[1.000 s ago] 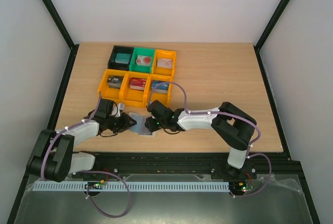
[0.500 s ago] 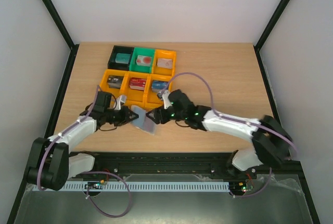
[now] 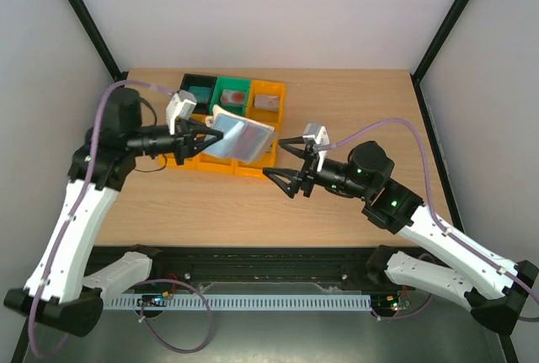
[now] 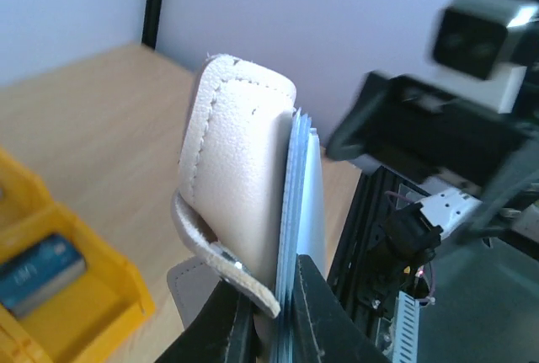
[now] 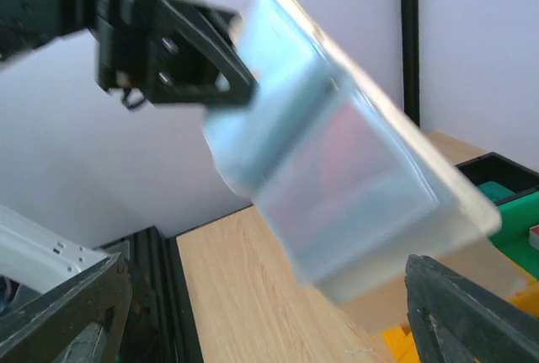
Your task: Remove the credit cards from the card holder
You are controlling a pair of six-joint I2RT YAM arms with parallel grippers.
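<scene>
A card holder hangs tilted in the air above the wooden table, blurred, with its grey-blue inside facing the camera and a tan rim along its lower right side. The black left gripper pinches its upper left end. Below, the right gripper has its two dark fingers spread wide, touching nothing. A black bin, a green bin and an orange bin stand together on the table, away from its black-railed edge.
</scene>
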